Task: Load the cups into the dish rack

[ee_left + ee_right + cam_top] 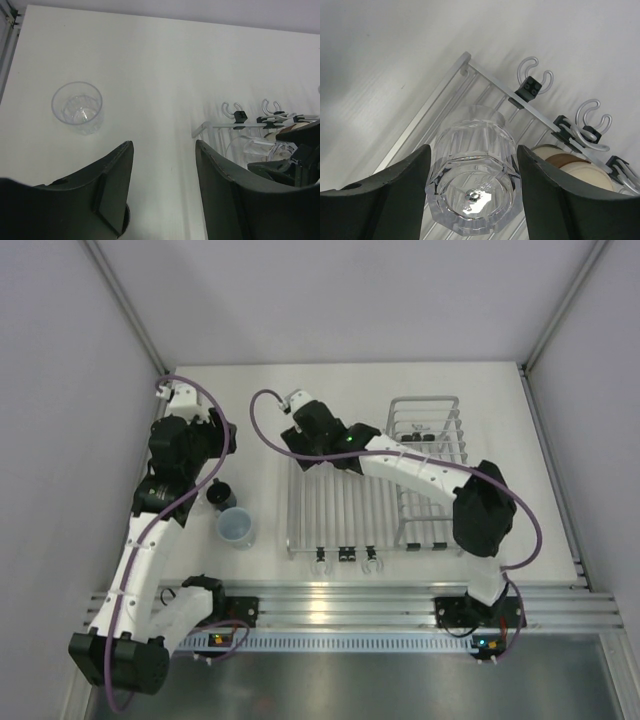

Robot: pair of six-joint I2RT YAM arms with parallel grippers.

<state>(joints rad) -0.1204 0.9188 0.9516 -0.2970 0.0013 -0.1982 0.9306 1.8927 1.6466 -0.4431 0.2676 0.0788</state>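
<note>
I have the right pincer (472,155) clamped on the clear cup (472,180), one finger against each side of its wall. The cup's long axis runs straight out along the fingers, with the thick base toward my wrist and the mouth pointing away, down at the bars of the dish rack (340,510). It hangs over the far-left corner of the rack's flat section. I can't tell whether the rim touches the bars.

The tan-and-brown cup (570,167) sits in the rack just beside it. It lies further along the far rail with the black clips (529,87), toward the rack's basket section. I judge the next move to be a short descent along the cup's axis and a release, keeping off the tan-and-brown cup.

The left pincer (164,145) stands partly open with nothing between its fingers, left of the rack and past the dark blue mug (222,497). The pale blue cup (236,528) stands close by on the bench (150,60), also left of the rack. The left arm is the nearer one for both.
</note>
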